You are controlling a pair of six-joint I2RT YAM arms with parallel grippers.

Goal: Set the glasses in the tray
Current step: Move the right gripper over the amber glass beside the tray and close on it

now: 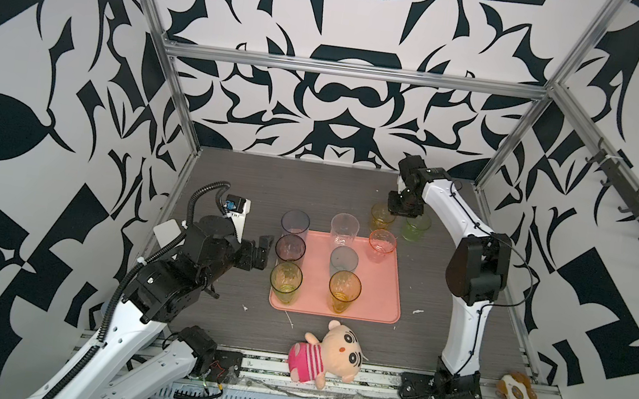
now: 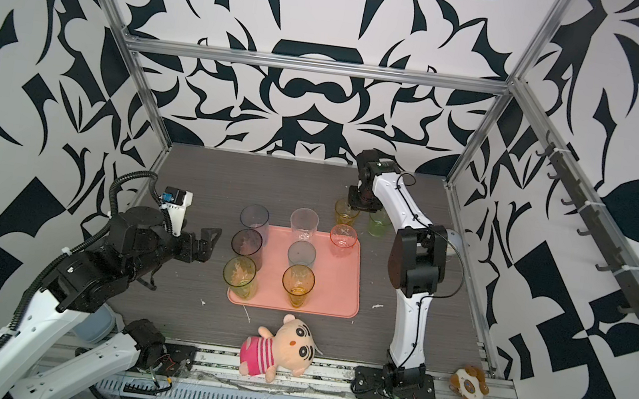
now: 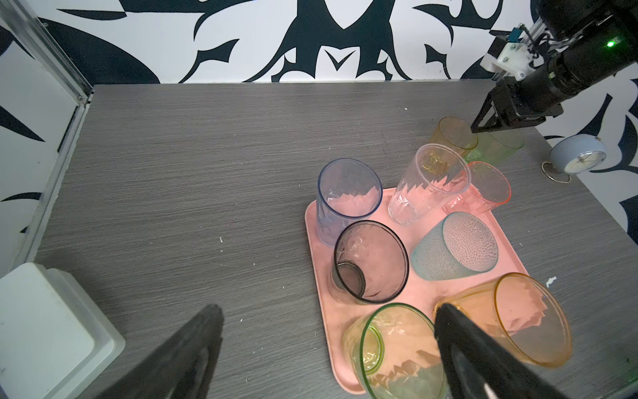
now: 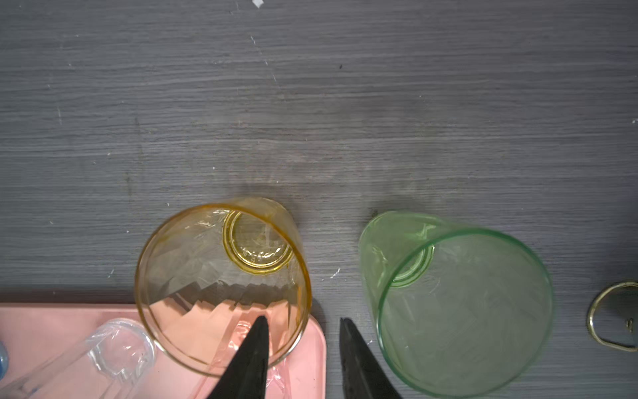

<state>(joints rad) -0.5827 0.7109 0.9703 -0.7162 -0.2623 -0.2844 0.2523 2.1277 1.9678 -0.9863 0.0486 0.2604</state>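
Seven glasses (image 1: 344,259) stand in the tray (image 1: 380,296); outstanding, a yellow glass (image 4: 221,276) and green glass (image 4: 459,311) on the surface (image 1: 269,185) just beyond its far-right corner, right jaws parted over the yellow rim, gripping nothing, left jaws wide, empty.

Table (image 1: 311,182): matt grey wood-grain surface.
Tray (image 1: 381,292): smooth salmon-pink plastic, low sheen.
Glasses (image 1: 344,287): glossy, see-through, tinted, faceted walls.
Teal glass (image 3: 455,247): dimpled.
Plush doll (image 1: 331,349): soft cloth.
Frame (image 1: 351,71): bare metal.
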